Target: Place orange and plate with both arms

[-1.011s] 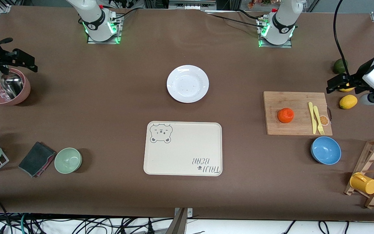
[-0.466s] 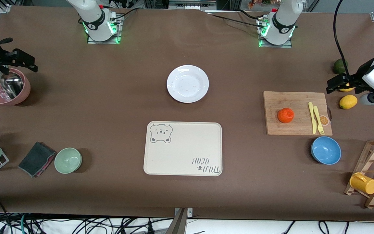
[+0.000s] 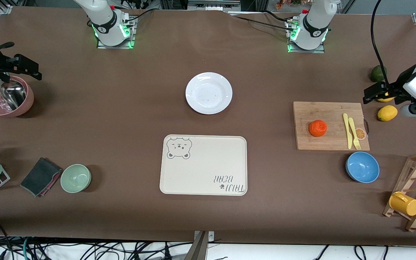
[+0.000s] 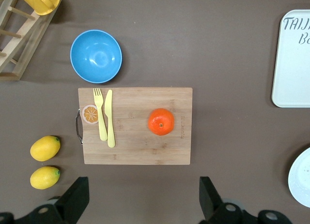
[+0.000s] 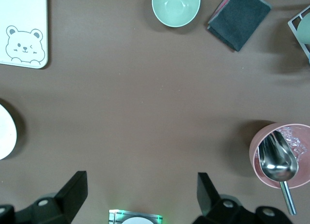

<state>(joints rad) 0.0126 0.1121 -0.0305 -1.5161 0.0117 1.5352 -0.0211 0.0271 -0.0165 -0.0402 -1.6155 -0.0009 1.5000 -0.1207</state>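
Orange [image 3: 317,128]: sat on the board [image 3: 330,125], toward the left arm's end of the table; knife [image 3: 346,130] and fork [image 3: 354,133] lay beside it on the same board; untouched.
Plate [image 3: 208,93]: rested bare on the table midway between the two arm bases; farther from the front camera than the tray [image 3: 203,165]; nothing on it.
Tray: lay nearer the front camera than the plate, apart from it; judged the likely place for both things, though the task did not say so.
Left gripper [image 4: 140,200]: hung high over the lemons [image 4: 45,148] at its own end of the table; fingers spread wide, holding nothing; the orange lay on the board below and ahead of the fingers, in line with the gap between them.
Right gripper [image 5: 139,197]: hung high near the pink bowl [image 3: 7,101] at its own end; fingers wide, empty; only the plate's edge [image 5: 7,132] showed in its wrist view, well off to one side.
Key relation: orange nearer the left arm; plate roughly between both arms, so judged the right arm's to fetch.
Stage: judged the very start; neither thing lifted.
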